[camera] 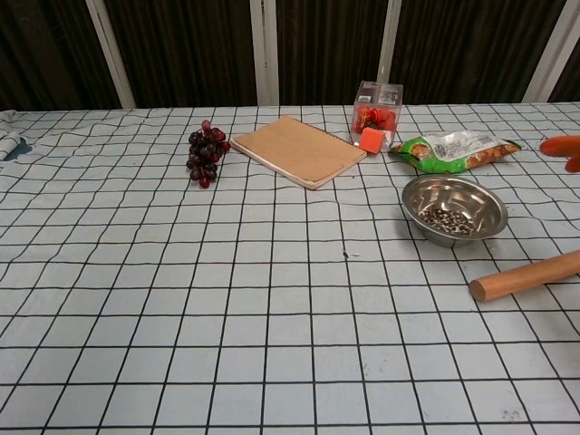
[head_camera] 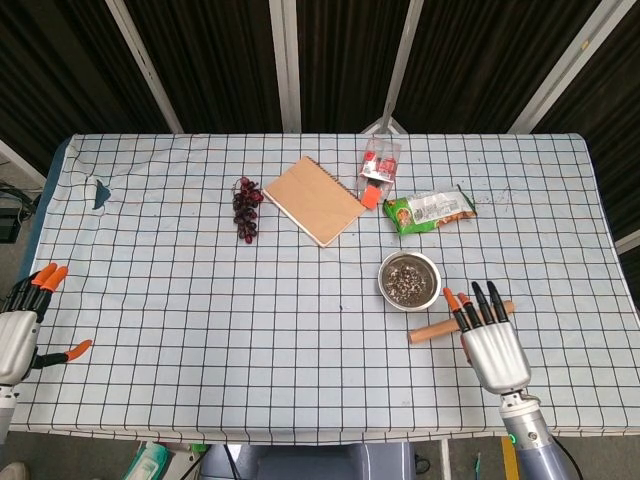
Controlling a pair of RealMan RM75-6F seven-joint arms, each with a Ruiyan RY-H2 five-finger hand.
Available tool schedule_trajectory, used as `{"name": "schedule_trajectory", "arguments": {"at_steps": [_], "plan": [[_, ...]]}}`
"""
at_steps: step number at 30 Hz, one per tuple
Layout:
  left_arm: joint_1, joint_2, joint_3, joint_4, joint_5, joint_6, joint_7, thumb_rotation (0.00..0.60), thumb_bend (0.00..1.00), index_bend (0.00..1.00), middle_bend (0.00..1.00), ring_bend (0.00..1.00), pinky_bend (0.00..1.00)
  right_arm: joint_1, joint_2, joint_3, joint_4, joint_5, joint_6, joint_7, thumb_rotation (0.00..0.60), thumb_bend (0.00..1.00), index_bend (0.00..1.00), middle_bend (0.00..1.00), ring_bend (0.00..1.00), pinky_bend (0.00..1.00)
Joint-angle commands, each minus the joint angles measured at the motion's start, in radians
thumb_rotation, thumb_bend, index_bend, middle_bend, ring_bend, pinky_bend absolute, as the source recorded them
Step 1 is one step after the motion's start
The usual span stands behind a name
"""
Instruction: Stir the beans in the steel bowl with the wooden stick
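Fingers [head_camera: 478, 303] of right hand [head_camera: 492, 345] extended, apart, over wooden stick [head_camera: 440, 327] lying just below steel bowl [head_camera: 410, 280] of beans [head_camera: 406, 281]; step: releasing; next: hand moves away from stick

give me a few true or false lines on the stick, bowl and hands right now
1. The stick lies on the table beside the bowl. True.
2. The stick's tip is inside the bowl. False: it lies wholly outside it.
3. The bowl holds beans. True.
4. The left hand grips the stick. False: it is at the table's far left edge, holding nothing.
5. The right hand has its fingers spread over the stick's outer end. True.
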Motion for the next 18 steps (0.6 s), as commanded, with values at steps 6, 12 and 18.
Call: {"name": "schedule_trajectory", "arguments": {"at_steps": [6, 12, 18], "plan": [[0.002, -0.008, 0.001, 0.02, 0.019, 0.02, 0.033, 0.6, 0.05, 0.0, 0.0, 0.0, 0.0, -0.107, 0.138, 0.031, -0.006, 0.073, 0.138, 0.259, 0.6, 0.54, 0.0, 0.02, 0.0, 0.0], [0.012, -0.02, -0.002, 0.058, 0.031, 0.059, 0.131, 0.6, 0.05, 0.0, 0.0, 0.0, 0.0, -0.151, 0.166, 0.03, 0.022, 0.07, 0.188, 0.418, 0.6, 0.31, 0.0, 0.0, 0.0, 0.0], [0.02, -0.029, -0.007, 0.07, 0.033, 0.085, 0.162, 0.6, 0.05, 0.0, 0.0, 0.0, 0.0, -0.16, 0.172, 0.033, 0.025, 0.102, 0.159, 0.491, 0.6, 0.31, 0.0, 0.0, 0.0, 0.0]]}}
